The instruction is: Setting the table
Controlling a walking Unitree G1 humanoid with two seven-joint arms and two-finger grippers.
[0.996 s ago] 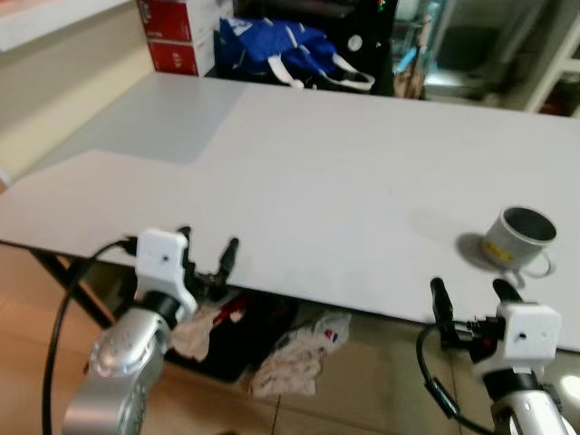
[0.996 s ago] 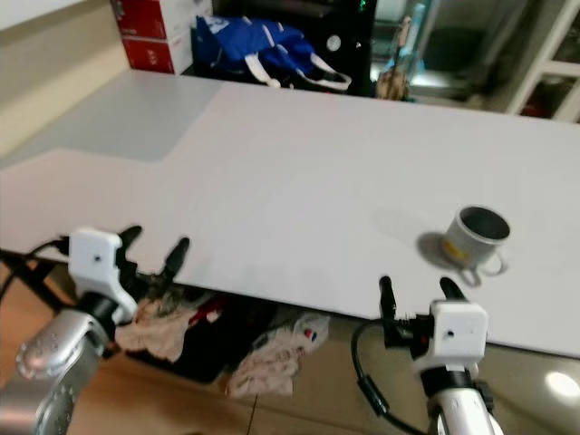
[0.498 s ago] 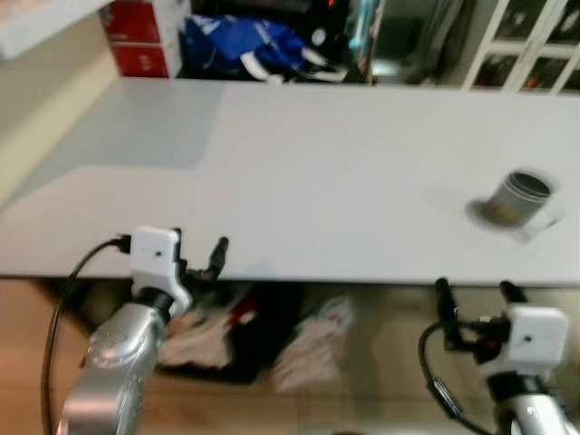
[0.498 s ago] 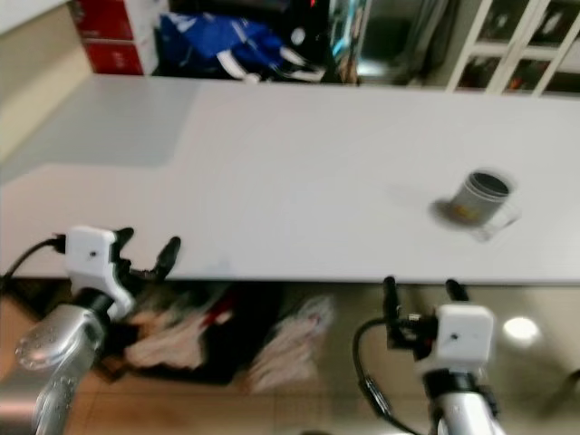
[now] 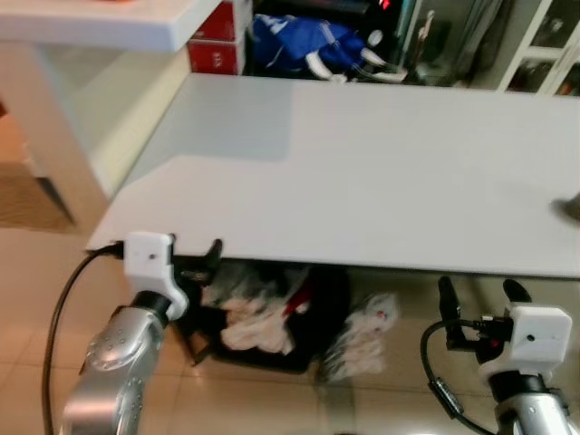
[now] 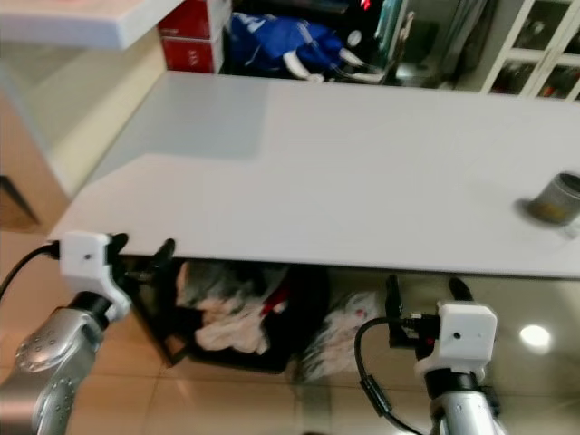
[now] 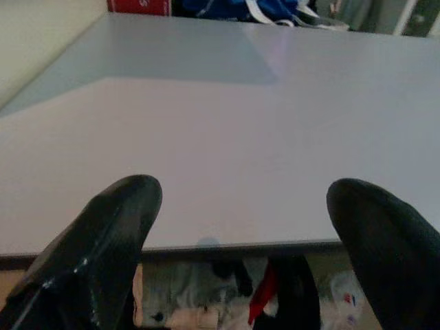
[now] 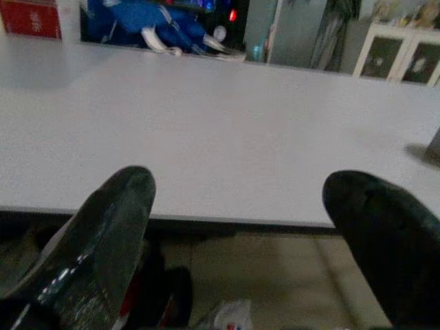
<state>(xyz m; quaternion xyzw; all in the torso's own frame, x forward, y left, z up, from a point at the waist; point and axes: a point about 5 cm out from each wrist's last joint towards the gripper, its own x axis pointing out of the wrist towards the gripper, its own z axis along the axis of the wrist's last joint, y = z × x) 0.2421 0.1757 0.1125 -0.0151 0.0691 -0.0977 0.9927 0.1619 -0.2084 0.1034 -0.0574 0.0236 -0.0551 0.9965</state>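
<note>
Grey mug (image 6: 555,198) upright near the white table's (image 6: 362,172) far right edge, mouth upward, left gripper (image 5: 192,258) and right gripper (image 6: 423,292) both spread open, empty, below the near edge.

Two grippers at the near edge of a white table

The left gripper (image 5: 192,256) sits at the table (image 5: 362,172) edge, fingers apart; crumpled bags (image 5: 258,313) lie on the floor just beyond it, under the table. The right gripper (image 5: 480,290) hangs below the edge, fingers parted. A blue bag (image 5: 308,41) lies far ahead.
</note>
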